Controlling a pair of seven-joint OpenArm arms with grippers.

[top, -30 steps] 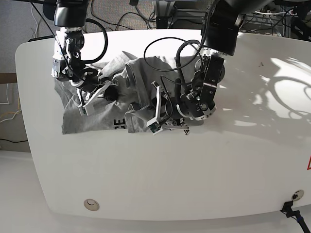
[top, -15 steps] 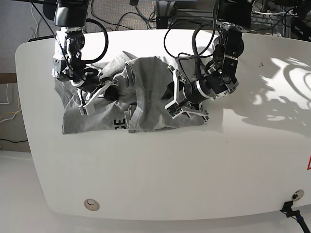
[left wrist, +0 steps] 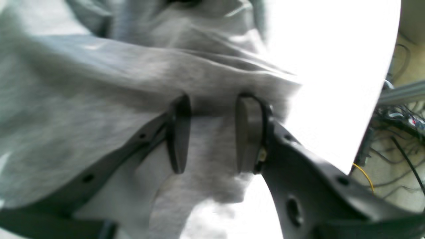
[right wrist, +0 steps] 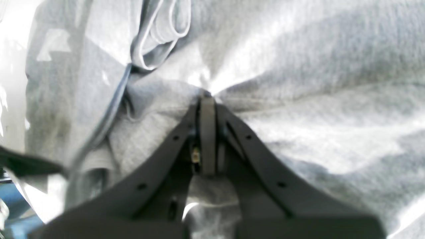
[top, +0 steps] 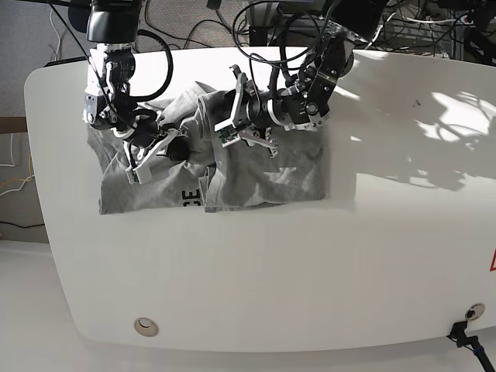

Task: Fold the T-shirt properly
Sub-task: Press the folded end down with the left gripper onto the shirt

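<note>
The heather-grey T-shirt (top: 271, 174) lies wrinkled on the left half of the white table (top: 271, 271), with black letters (top: 188, 198) showing near its front hem. My right gripper (top: 151, 159) is at the shirt's left part. In the right wrist view this gripper (right wrist: 207, 99) is shut on a pinched ridge of the shirt (right wrist: 315, 83). My left gripper (top: 244, 132) hovers over the shirt's upper middle. In the left wrist view it (left wrist: 214, 103) stands open, its pads (left wrist: 179, 132) apart, with the grey cloth (left wrist: 83, 83) lying under and between them.
Bare white table (left wrist: 332, 66) begins just right of the shirt's edge. Cables (top: 194, 23) and stands crowd the floor beyond the table's far edge. A round fitting (top: 145, 326) sits near the front left edge.
My left arm has swung from the shirt's front hem back and left to its upper middle. The shirt's right part now lies spread flat. The right gripper has stayed put.
</note>
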